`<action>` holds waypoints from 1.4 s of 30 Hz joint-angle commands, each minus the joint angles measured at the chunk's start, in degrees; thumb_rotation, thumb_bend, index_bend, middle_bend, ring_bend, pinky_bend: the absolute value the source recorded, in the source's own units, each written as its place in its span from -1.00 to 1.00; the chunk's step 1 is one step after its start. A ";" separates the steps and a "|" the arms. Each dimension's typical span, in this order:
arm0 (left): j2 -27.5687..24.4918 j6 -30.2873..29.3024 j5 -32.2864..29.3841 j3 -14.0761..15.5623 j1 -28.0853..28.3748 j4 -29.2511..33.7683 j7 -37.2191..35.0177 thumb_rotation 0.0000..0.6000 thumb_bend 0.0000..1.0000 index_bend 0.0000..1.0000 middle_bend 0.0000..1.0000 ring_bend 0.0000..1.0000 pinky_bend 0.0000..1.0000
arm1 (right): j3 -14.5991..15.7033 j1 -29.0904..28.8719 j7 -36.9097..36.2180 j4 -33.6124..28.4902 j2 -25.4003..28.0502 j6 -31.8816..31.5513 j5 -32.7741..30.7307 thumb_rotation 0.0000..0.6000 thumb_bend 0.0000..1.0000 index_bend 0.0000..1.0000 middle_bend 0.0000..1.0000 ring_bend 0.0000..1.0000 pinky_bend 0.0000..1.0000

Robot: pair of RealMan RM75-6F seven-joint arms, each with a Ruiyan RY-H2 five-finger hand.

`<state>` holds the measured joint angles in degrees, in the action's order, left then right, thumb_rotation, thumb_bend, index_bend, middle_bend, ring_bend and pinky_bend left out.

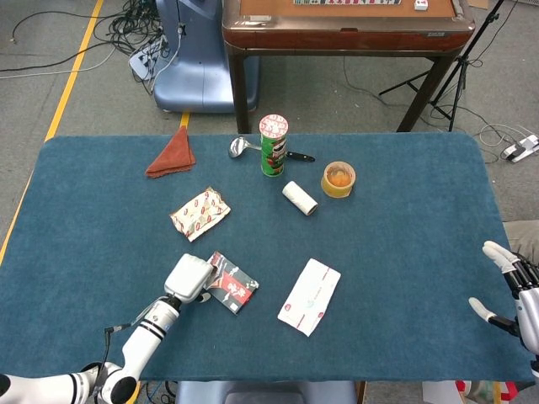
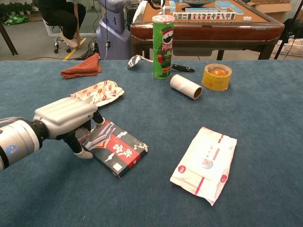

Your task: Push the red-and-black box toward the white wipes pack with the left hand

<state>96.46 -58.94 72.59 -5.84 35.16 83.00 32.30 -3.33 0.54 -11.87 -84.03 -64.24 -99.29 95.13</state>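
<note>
The red-and-black box (image 1: 232, 282) (image 2: 118, 148) lies flat on the blue table, near the front and left of centre. My left hand (image 1: 188, 277) (image 2: 71, 118) is curled against the box's left end, its fingers touching that edge and nothing held inside. The white wipes pack (image 1: 309, 295) (image 2: 206, 164) lies to the right of the box with a gap of bare cloth between them. My right hand (image 1: 514, 296) hangs off the table's right edge with its fingers spread and nothing in it; the chest view does not show it.
A red-and-white snack pouch (image 1: 200, 213) lies behind the box. Further back are a red cloth (image 1: 172, 155), a metal ladle (image 1: 240, 147), a green crisps can (image 1: 272, 145), a white paper roll (image 1: 299, 198) and a yellow tape roll (image 1: 338, 178). A wooden table (image 1: 345, 25) stands beyond.
</note>
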 commanded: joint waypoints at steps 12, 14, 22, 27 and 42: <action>1.77 0.35 -1.41 -1.39 2.24 -1.16 1.03 1.00 -1.00 0.70 1.00 0.75 1.00 | -0.01 0.19 -0.54 0.09 0.20 -0.45 0.11 1.00 -0.88 -0.65 -0.58 -0.60 -0.29; 1.95 0.29 -1.62 -1.66 2.59 -1.35 1.42 1.00 -1.00 0.70 1.00 0.75 1.00 | -0.02 0.22 -0.66 0.11 0.22 -0.56 0.14 1.00 -0.88 -0.65 -0.58 -0.60 -0.29; 3.63 0.48 -2.38 -2.78 4.22 -3.58 1.62 1.00 -1.00 0.70 1.00 0.75 1.00 | -0.01 0.40 -0.98 0.17 0.29 -0.91 0.20 1.00 -0.88 -0.65 -0.58 -0.60 -0.29; 4.44 0.76 -2.66 -3.23 5.10 -4.88 1.15 1.00 -1.00 0.70 1.00 0.75 1.00 | -0.07 0.42 -1.27 0.17 0.38 -0.93 0.10 1.00 -0.88 -0.65 -0.58 -0.60 -0.29; 7.28 1.68 -4.27 -4.19 7.71 -6.88 1.70 1.00 -1.00 0.70 1.00 0.75 1.00 | -0.01 0.92 -2.03 0.24 0.62 -2.05 0.52 1.00 -0.88 -0.65 -0.58 -0.60 -0.29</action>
<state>103.50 -57.44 68.50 -9.97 42.66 76.38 33.96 -3.33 1.43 -13.88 -83.81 -63.63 -101.32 95.66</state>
